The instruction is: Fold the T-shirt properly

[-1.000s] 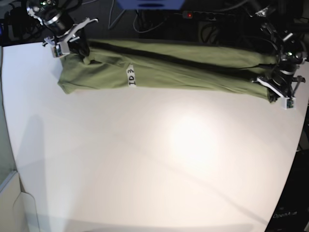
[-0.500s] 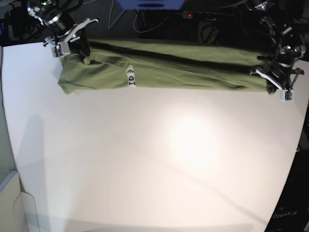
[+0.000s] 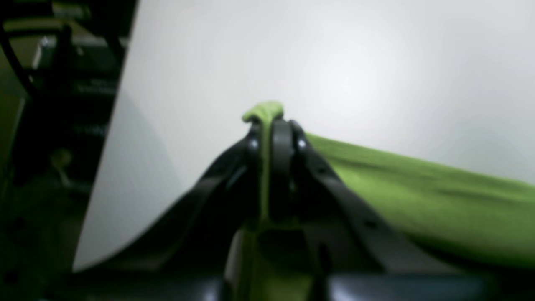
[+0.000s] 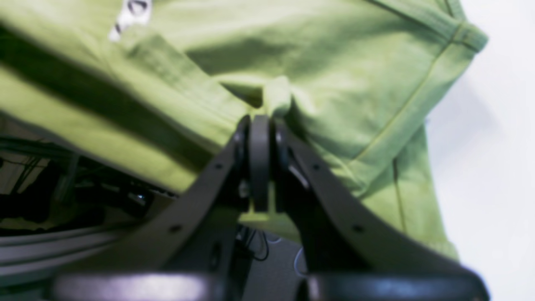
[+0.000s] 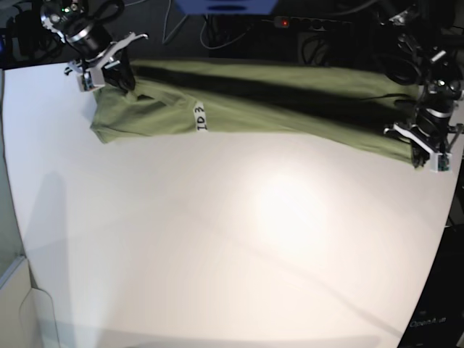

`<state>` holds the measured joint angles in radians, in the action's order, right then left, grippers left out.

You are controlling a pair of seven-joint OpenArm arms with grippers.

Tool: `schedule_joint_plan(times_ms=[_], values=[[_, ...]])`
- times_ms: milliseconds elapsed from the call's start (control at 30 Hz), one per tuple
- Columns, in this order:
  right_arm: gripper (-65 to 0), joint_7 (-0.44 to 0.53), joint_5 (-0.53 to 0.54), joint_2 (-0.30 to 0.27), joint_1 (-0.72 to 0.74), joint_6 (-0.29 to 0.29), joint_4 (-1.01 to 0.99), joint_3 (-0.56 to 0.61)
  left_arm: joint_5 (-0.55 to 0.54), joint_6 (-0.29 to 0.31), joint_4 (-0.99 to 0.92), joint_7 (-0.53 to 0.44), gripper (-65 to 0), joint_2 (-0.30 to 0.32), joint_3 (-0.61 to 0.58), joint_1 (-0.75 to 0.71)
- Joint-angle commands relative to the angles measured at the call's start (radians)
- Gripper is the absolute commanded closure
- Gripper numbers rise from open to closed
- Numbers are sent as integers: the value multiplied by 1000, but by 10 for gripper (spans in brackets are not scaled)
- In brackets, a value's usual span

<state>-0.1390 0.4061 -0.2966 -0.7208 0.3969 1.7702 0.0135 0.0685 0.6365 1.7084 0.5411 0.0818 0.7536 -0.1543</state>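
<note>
Broad white table with a bright glare patch, dark cable clutter behind.

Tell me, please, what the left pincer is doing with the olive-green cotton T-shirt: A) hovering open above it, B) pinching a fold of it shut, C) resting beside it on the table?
B: the left pincer is closed with a fold of the olive-green cotton T-shirt poking out between its tips.
</note>
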Motion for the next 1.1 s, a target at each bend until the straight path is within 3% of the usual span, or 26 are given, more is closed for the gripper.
schedule_joint_plan(times_ms=[0,267,633,1067], values=[[-7,23,7,-8,-10,7,13,-5,-9,-4,32,-37,-16,14,-10,-3],[-7,23,7,-8,3,7,13,-5,-9,-4,63,-132,-16,8,-69,-100],[-7,23,7,-8,20,7,12,-7,-8,-4,55,-275,-16,16,-62,-204],[-7,22,7,-8,25,7,12,-7,-9,-4,-11,-278,-16,14,-26,-218]])
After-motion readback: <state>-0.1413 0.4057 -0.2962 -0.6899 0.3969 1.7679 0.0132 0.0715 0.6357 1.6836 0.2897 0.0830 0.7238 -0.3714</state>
